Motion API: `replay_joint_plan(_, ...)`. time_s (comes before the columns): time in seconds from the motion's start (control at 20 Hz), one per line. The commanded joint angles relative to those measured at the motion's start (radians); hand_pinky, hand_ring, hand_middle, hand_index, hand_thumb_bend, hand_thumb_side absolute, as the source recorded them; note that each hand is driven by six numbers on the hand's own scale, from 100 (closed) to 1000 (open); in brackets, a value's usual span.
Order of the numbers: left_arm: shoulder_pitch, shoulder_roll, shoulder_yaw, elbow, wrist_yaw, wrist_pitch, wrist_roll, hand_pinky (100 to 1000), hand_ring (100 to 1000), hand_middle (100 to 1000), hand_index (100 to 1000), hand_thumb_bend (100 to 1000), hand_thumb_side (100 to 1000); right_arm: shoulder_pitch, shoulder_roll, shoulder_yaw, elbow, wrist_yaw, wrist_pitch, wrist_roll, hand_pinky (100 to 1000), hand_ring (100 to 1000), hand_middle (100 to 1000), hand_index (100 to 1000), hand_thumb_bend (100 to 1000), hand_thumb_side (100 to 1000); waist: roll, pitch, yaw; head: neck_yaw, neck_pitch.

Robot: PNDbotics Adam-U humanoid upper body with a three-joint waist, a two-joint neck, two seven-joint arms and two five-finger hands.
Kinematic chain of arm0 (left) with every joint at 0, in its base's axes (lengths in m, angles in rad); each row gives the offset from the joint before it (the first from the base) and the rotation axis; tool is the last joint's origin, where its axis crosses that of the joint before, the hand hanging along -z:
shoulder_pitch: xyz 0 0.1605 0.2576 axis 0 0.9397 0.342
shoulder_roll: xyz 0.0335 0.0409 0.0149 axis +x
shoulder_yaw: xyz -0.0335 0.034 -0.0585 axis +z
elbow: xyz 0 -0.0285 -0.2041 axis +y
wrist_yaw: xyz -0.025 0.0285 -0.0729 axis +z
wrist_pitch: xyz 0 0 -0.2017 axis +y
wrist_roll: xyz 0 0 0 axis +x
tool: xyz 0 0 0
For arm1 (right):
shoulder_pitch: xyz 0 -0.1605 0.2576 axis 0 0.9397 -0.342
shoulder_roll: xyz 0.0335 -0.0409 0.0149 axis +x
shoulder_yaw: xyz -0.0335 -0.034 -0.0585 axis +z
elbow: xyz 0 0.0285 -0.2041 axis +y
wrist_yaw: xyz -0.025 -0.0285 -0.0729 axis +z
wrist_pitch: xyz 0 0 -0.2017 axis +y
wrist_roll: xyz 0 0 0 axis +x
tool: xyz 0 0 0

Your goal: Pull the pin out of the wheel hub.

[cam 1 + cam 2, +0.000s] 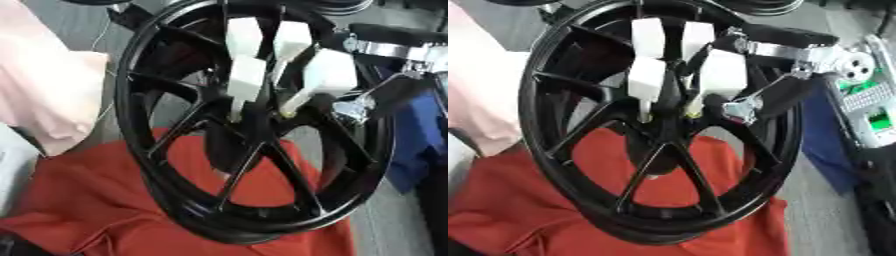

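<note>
The black wheel (254, 135) lies flat on a red cloth (105, 210), its hub facing the camera. The right hand (710, 70) reaches over the rim, black and silver fingers (647, 80) near the hub; I cannot tell whether they hold the pin

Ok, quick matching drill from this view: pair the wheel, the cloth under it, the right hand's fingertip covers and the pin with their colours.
Things:
1. wheel
2. cloth
3. right hand fingertip covers
4. pin

Colours:
a. white
b. yellowish
c. black
d. red

Pairs: 1-c, 2-d, 3-c, 4-a. The pin has a big white head at the hub.
</note>
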Motion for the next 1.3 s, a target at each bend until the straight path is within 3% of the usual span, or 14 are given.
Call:
replay_joint_plan(0.05, -0.007, 0.015, 0.004, -0.012, -0.003, -0.002, -0.001, 725, 592, 542, 762, 266, 664, -0.002, -0.114, -0.053, 0.016, -0.136, 0.052, 0.0, 489, 320, 345, 626, 100, 545, 0.005, -0.024, 0.003, -0.006, 0.005)
replay_joint_plan(0.25, -0.006, 0.017, 0.009, -0.014, -0.004, -0.002, 0.005, 725, 592, 541, 762, 264, 663, 0.041, -0.237, -0.156, 0.04, -0.267, 0.086, -0.002, 491, 319, 344, 625, 100, 535, 0.012, -0.022, 0.005, 0.005, 0.005)
replay_joint_plan(0.35, -0.006, 0.018, 0.014, -0.015, -0.005, -0.002, 0.009, 724, 591, 541, 762, 263, 662, 0.106, -0.323, -0.243, 0.063, -0.284, 0.061, -0.043, 514, 340, 361, 634, 100, 513, 0.017, -0.016, 0.0, 0.013, 0.005)
replay_joint_plan(0.5, -0.005, 0.02, 0.021, -0.017, -0.005, -0.001, 0.017, 724, 590, 540, 762, 259, 662, 0.274, -0.41, -0.38, 0.103, -0.275, -0.002, -0.185, 524, 338, 365, 639, 100, 392, 0.026, -0.002, -0.005, 0.029, 0.005)
replay_joint_plan(0.55, -0.005, 0.021, 0.024, -0.018, -0.006, 0.0, 0.021, 724, 590, 540, 762, 258, 660, 0.339, -0.421, -0.428, 0.111, -0.266, -0.025, -0.239, 540, 349, 379, 648, 100, 305, 0.03, 0.003, -0.008, 0.036, 0.005)
replay_joint_plan(0.6, -0.005, 0.023, 0.027, -0.019, -0.006, 0.0, 0.025, 724, 590, 539, 762, 257, 660, 0.41, -0.421, -0.478, 0.115, -0.246, -0.05, -0.296, 548, 356, 385, 652, 100, 275, 0.035, 0.009, -0.01, 0.043, 0.005)
replay_joint_plan(0.8, -0.015, 0.025, 0.03, -0.023, -0.008, 0.003, 0.032, 724, 590, 539, 762, 253, 655, 0.653, -0.331, -0.639, 0.105, -0.114, -0.146, -0.495, 642, 438, 444, 701, 100, 147, 0.057, 0.029, -0.009, 0.06, 0.005)
replay_joint_plan(0.9, -0.02, 0.025, 0.031, -0.025, -0.008, 0.003, 0.033, 724, 590, 539, 762, 252, 652, 0.74, -0.264, -0.693, 0.089, -0.025, -0.183, -0.564, 712, 504, 503, 746, 100, 170, 0.069, 0.036, -0.005, 0.063, 0.005)
replay_joint_plan(0.95, -0.022, 0.025, 0.031, -0.026, -0.008, 0.004, 0.034, 724, 591, 539, 762, 252, 651, 0.777, -0.228, -0.713, 0.081, 0.023, -0.203, -0.587, 759, 590, 568, 788, 100, 247, 0.074, 0.04, -0.002, 0.063, 0.005)
replay_joint_plan(1.05, -0.025, 0.024, 0.032, -0.028, -0.008, 0.004, 0.036, 724, 591, 539, 762, 253, 650, 0.829, -0.161, -0.736, 0.074, 0.111, -0.24, -0.602, 862, 771, 747, 851, 100, 106, 0.084, 0.045, 0.002, 0.063, 0.005)
replay_joint_plan(1.3, -0.031, 0.022, 0.029, -0.029, -0.004, -0.005, 0.043, 722, 589, 538, 762, 254, 647, 0.885, -0.039, -0.753, 0.09, 0.249, -0.337, -0.534, 947, 934, 937, 922, 100, 100, 0.103, 0.048, 0.005, 0.072, 0.005)
